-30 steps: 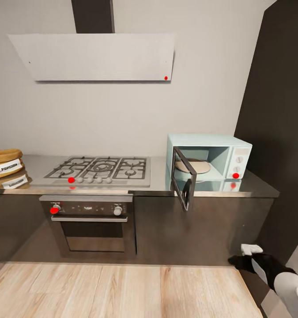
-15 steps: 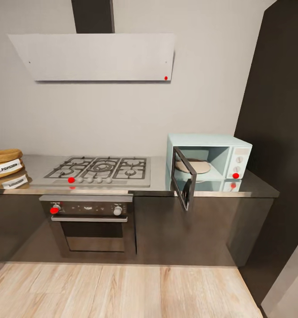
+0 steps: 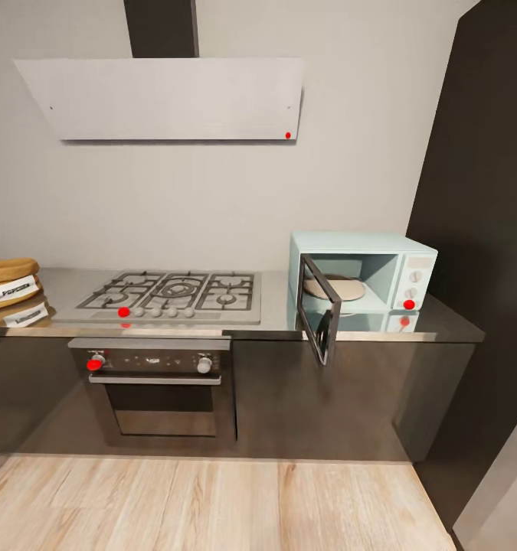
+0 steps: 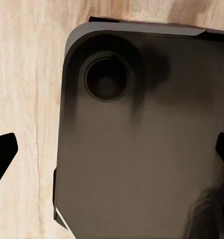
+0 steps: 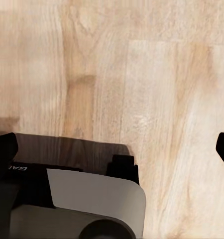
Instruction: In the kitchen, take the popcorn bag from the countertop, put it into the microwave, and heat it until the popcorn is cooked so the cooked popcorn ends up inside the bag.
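Observation:
The popcorn bag, a tan sack with a white label, sits at the far left of the grey countertop. The pale blue microwave stands at the countertop's right end. Its dark glass door is swung open toward me, showing the round plate inside. My left gripper is open over the robot's dark base and holds nothing. My right gripper is open too, empty, above the wooden floor. Both are far from the bag and the microwave.
A gas hob lies between the bag and the microwave, with a built-in oven under it and a range hood above. A tall dark cabinet closes off the right side. Wooden floor stretches before the cabinets.
My right arm has dropped away from the lower right corner of the head view, where it was a second ago. The kitchen itself looks the same.

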